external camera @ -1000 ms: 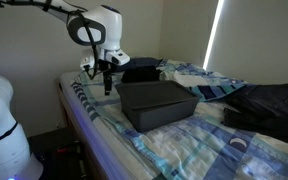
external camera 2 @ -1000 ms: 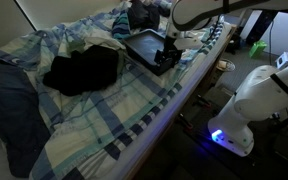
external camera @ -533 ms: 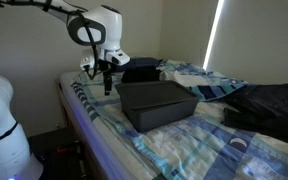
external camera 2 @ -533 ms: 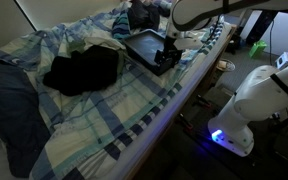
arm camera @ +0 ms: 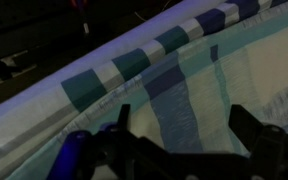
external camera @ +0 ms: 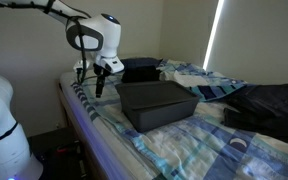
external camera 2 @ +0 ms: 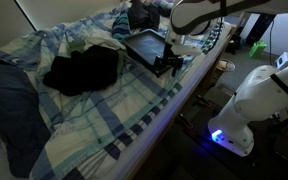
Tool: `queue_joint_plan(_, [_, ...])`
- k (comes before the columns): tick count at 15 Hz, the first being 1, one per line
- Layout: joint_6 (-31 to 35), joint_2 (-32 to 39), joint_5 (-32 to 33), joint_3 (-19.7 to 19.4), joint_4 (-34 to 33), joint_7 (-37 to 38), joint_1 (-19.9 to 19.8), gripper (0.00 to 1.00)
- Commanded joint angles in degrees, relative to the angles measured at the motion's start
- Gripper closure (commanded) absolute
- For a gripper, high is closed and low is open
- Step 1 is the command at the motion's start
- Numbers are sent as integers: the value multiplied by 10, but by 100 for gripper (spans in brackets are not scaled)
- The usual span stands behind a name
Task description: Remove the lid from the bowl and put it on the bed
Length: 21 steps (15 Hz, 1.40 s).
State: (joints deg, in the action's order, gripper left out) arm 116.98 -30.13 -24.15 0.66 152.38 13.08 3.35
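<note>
The lid (external camera: 154, 93) (external camera 2: 144, 44) is a flat dark grey panel lying on top of the bowl (external camera: 162, 116), a dark grey box standing on the bed (external camera: 184, 148) (external camera 2: 114, 120). My gripper (external camera: 98, 90) (external camera 2: 170, 66) hangs beside the box's end, over the strip of cover near the bed's edge, apart from the lid. In the wrist view my gripper (arm camera: 184, 128) is open, and only the striped bed cover (arm camera: 254, 60) shows between its dark fingers (arm camera: 122, 122).
A black piece of clothing (external camera 2: 84, 70) (external camera: 269, 108) lies further along the bed. Another dark object (external camera: 139, 68) sits behind the box near the wall. The white robot base (external camera 2: 264, 100) stands by the bed's purple-blue edge (external camera: 84, 125).
The gripper has shifted a little away from the box toward the bed's edge and slightly lower. It stays open. The lid and box have not moved.
</note>
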Motion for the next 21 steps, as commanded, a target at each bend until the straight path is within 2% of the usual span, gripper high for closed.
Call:
queue_joint_plan(1, [-36,-18,-37,2,5,44,-9,0])
queue_joint_plan(8, [-79,-61,-60,-7,-2,124,-46,0])
queue_joint_plan(13, [-60,-65,-59,-8,-14,140,-79,0])
queue_joint_plan(17, [-42,-61,-75,-6,-21,136,-85,0])
queue_joint_plan(21, [7,-52,-78,3,-18,149,-91,0])
